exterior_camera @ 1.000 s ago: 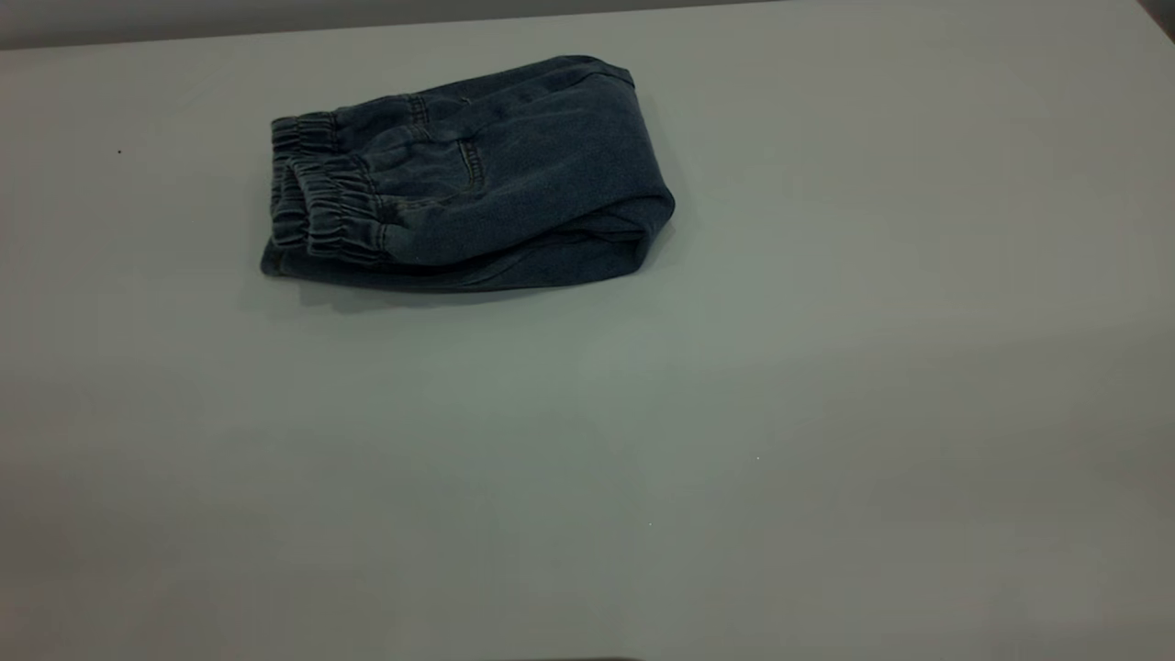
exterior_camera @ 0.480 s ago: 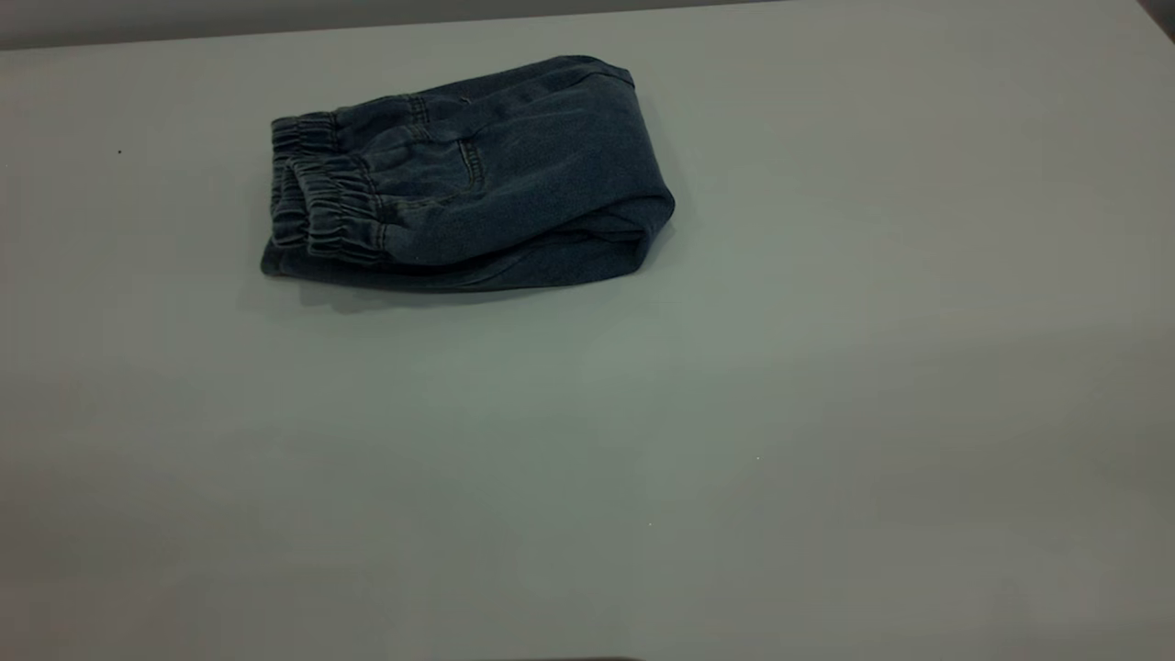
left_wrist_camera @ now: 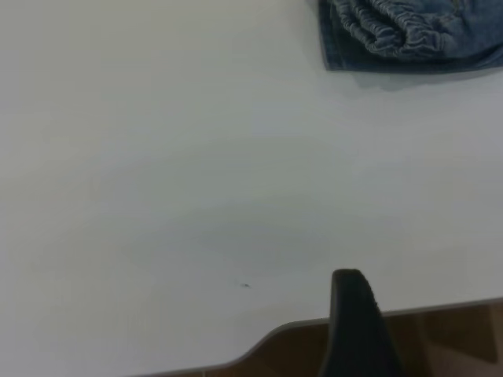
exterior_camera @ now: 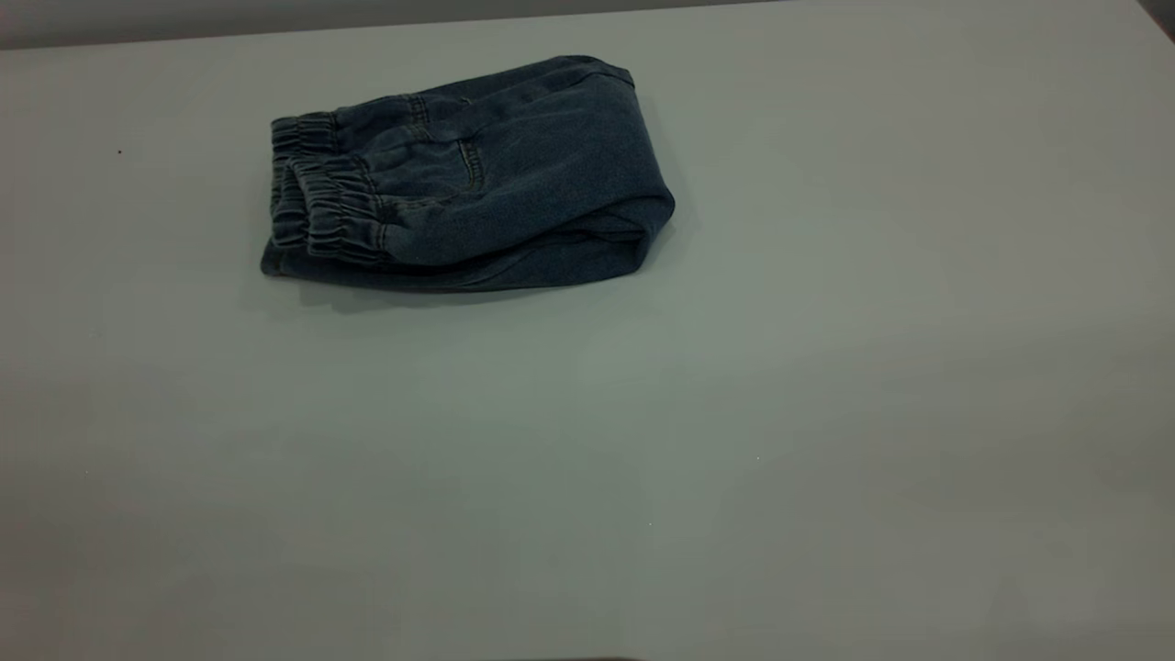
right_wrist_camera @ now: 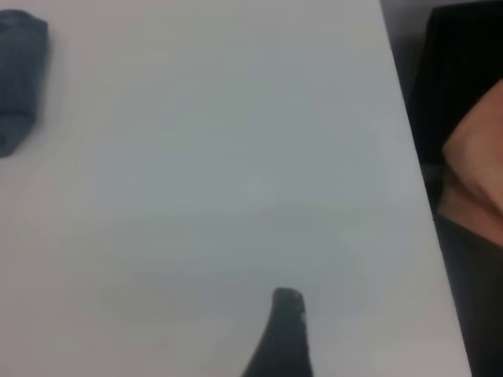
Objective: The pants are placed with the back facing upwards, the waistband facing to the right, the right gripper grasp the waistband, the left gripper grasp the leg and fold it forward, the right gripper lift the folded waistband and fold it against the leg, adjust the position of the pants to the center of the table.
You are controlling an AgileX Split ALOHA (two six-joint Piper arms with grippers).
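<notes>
From the exterior view, the pants [exterior_camera: 468, 174] lie folded into a compact bundle on the desk [exterior_camera: 734, 413], sitting toward the far left part of the surface rather than its middle. The gathered elastic waistband [exterior_camera: 321, 207] faces the view's left, stacked in ruffled layers, while the rounded fold [exterior_camera: 656, 216] closes the bundle on the right. A stitched pocket seam [exterior_camera: 470, 165] shows on the top layer; no printed leg can be made out from here. Neither arm appears in this view. The left wrist view adds what the exterior one lacks: a single dark fingertip of the left claw [left_wrist_camera: 355, 314] pokes in above the near edge of the desk [left_wrist_camera: 157, 196], well apart from the pants [left_wrist_camera: 409, 35], whose ruffled waistband sits in the far corner of that picture. With only one finger showing, it cannot be told whether this claw is released or clenched, though it grips nothing visible. The right wrist view likewise shows one dark fingertip of the right claw [right_wrist_camera: 284, 330] over bare desk [right_wrist_camera: 236, 157], its state equally impossible to tell, with the pants [right_wrist_camera: 20, 75] far off. Only this view shows a person's arm [right_wrist_camera: 475, 173] beyond the desk's edge.
</notes>
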